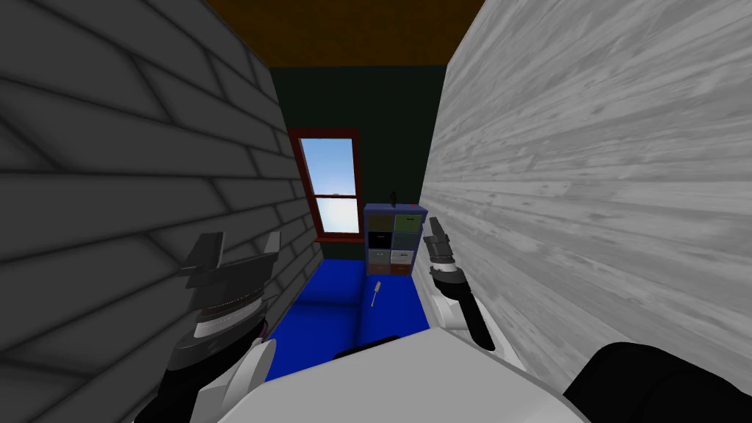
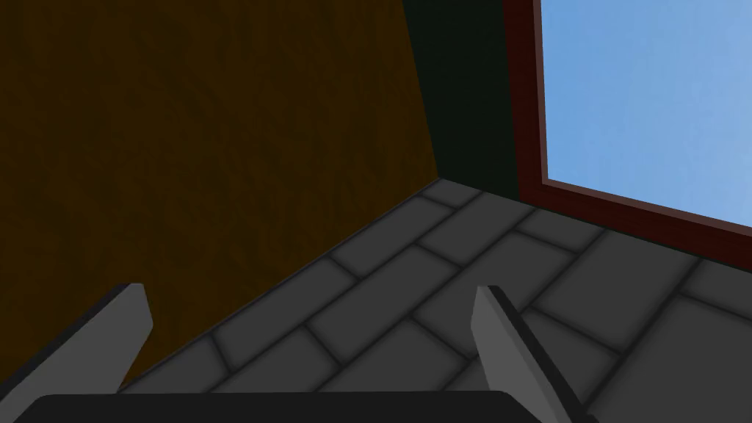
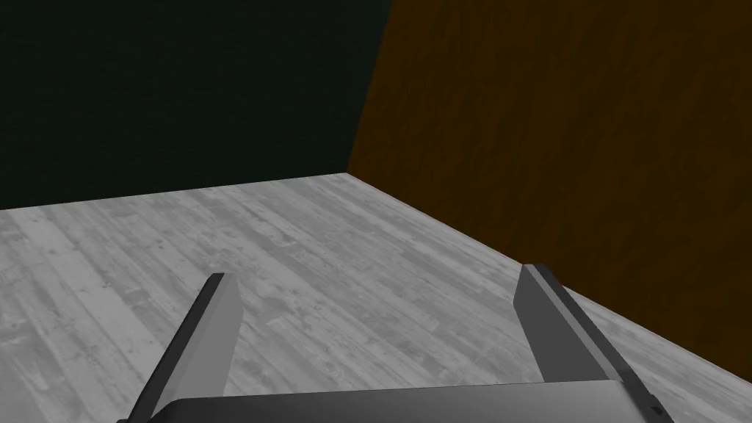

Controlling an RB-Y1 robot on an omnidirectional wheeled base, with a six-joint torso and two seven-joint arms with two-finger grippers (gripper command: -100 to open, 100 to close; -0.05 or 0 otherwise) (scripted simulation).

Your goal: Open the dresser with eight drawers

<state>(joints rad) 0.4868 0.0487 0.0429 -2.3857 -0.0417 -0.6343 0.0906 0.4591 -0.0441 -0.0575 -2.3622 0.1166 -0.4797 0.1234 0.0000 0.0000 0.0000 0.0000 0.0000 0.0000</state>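
**Dresser in sight, not a drawer touched**

Closest in, both arms are up and idle. The left jaws stand wide apart with nothing between them, fingers [image 2: 125,338] spread, raised beside the grey brick wall [image 1: 110,183]. The right jaws are just as open and just as empty, fingers [image 3: 217,330] splayed, carried close along the pale plank wall [image 1: 602,183].

Between those two walls runs a narrow lane of blue floor [image 1: 330,294], and a small white thing [image 1: 376,292] lies on it, too small to name.

At the lane's far end stands the dresser [image 1: 394,239]: a blue frame with two columns of four fronts, hard against the plank wall. It is well apart from both arms. The fronts look flush from here. One in the left column reads pure black, and I cannot tell whether that is a dark front or a gap. A dark item [image 1: 394,197] stands on top, too small to make out. Just beside the dresser on its left is the red-framed window [image 1: 330,183], set in the dark green wall [image 1: 396,125].

By my reckoning this is the approach stage. The target is found and squarely ahead, but closing in, picking a handle, gripping and pulling all remain.
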